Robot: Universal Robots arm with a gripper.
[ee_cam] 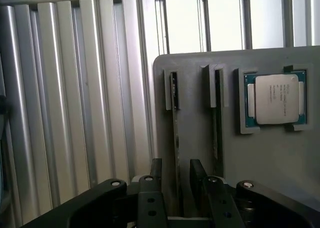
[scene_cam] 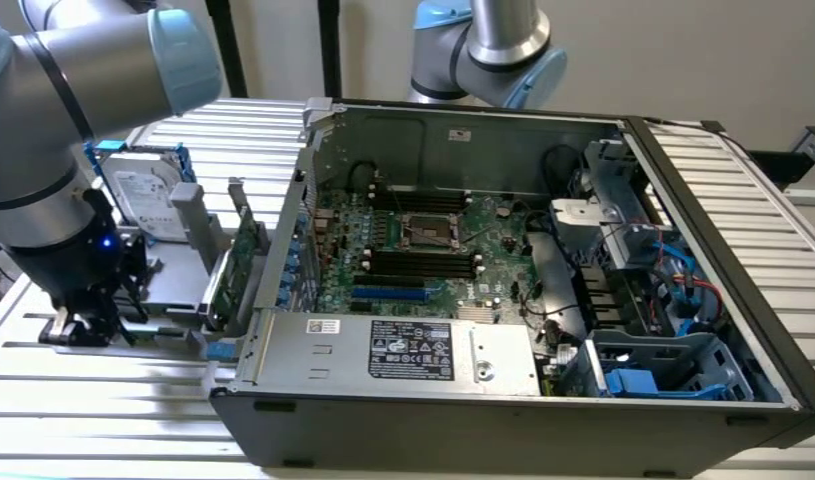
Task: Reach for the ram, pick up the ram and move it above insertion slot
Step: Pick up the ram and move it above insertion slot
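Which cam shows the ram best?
Wrist view: the ram stands edge-on in its holder slot, straddled by the open tool. In the exterior view the arm hides that spot.

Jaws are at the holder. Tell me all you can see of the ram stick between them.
The ram stick is seen edge-on: a long, thin strip, greenish along its edge and dark at the far end. It stands on edge in one slot of the grey holder. The gripper has its jaws open on either side of it, with a gap showing on each side. A second stick stands in the next slot.
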